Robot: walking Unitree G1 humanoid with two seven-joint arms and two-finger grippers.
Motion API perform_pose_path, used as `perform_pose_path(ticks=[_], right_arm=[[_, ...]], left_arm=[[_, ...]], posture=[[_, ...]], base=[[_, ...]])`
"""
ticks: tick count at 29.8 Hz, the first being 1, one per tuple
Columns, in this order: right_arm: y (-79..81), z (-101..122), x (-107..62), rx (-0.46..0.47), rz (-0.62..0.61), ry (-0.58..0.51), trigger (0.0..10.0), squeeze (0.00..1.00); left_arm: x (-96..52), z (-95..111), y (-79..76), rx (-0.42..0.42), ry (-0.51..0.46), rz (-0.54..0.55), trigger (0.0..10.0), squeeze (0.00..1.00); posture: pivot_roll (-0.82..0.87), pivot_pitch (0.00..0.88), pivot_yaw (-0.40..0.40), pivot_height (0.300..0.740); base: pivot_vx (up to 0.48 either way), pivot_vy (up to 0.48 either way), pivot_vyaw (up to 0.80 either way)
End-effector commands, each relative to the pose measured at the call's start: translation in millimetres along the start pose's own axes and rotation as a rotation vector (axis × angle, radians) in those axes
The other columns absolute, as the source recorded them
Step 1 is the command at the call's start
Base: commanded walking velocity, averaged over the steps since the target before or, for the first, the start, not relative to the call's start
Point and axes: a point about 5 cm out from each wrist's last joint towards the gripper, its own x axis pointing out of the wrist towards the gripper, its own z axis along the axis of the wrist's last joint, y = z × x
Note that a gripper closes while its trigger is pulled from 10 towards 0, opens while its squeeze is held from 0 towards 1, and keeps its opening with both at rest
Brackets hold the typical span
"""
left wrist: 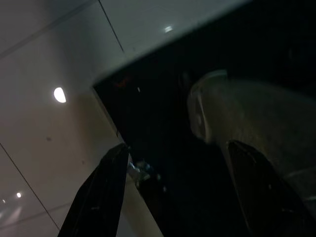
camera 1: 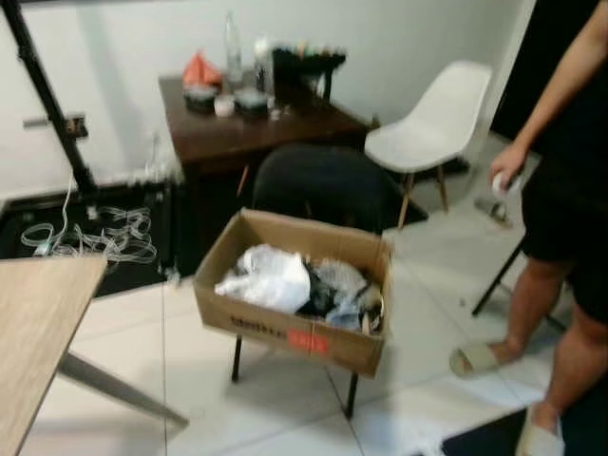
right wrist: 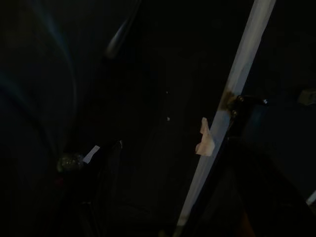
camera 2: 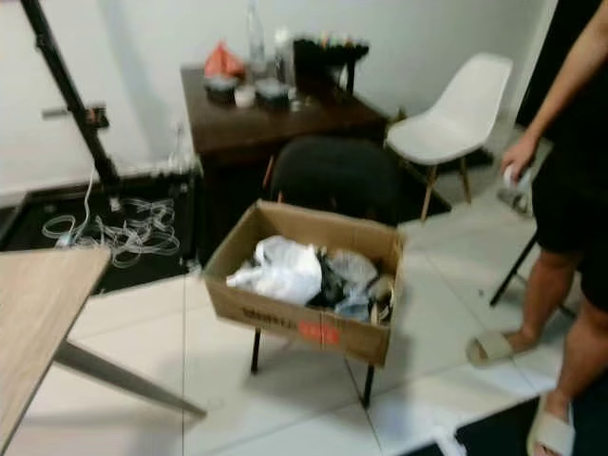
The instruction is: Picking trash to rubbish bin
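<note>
The white tiled floor (camera 1: 285, 399) stretches ahead of me, with a black mat (camera 1: 57, 223) against the wall on my left. A dark wooden surface (camera 1: 247, 128) stands against the far wall, carrying bottles (camera 1: 233, 43), small bowls (camera 1: 201, 95) and an orange bag (camera 1: 199, 68). A person (camera 1: 570, 199) in black shorts and pale slippers stands on my right, one hand (camera 1: 508, 166) hanging down and holding something small and white. A light wooden surface (camera 1: 38, 323) juts in at my near left. A white chair (camera 1: 437, 119) sits beside the dark surface, and a black chair (camera 1: 318, 185) stands in front of it.

The cardboard box (camera 1: 285, 332) serving as the rubbish bin rests on the seat of the black chair, its flaps open, a red label on its front wall. Inside it lies the trash: a crumpled white plastic bag (camera 1: 271, 275) on the left, with grey and dark wrappers (camera 1: 342, 290) beside it to the right. A black tripod leg (camera 1: 47, 95) slants up at the far left, and a tangle of white cable (camera 1: 104, 237) lies on the mat.

My left gripper (left wrist: 173, 187) hangs low over the edge where pale tile meets a dark mat, its two black fingers (left wrist: 98, 197) spread wide with nothing between them. My right gripper (right wrist: 163, 192) hangs in deep shade near a pale slanted bar (right wrist: 237, 84) with a small scrap of paper (right wrist: 205, 138) clinging to it; its fingers look apart, though I cannot tell for sure in the dark.
</note>
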Motion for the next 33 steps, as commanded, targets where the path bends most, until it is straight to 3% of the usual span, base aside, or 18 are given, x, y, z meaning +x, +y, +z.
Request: perform_pose_path(ticks=[1,7,33], right_arm=[[10.6,-3.3,0.1,-0.001,0.038,0.011,10.0,0.0],[14.5,-1.7,0.1,0.053,0.07,0.004,10.0,0.0],[17.3,-5.1,-0.2,0.046,0.123,0.03,10.0,0.0]], left_arm=[[-2.6,-9.8,5.2,-0.001,0.038,0.017,10.0,0.0],[-2.4,-10.9,3.7,0.003,0.043,0.013,10.0,0.0],[-2.2,-16.7,2.3,0.056,0.107,0.026,10.0,0.0]], posture=[[-0.11,0.103,0.067,0.74],[-0.1,0.111,0.069,0.74],[-0.11,0.082,0.06,0.74]], base=[[0.0,0.0,0.0],[0.0,0.0,0.59],[0.0,0.0,0.71]])
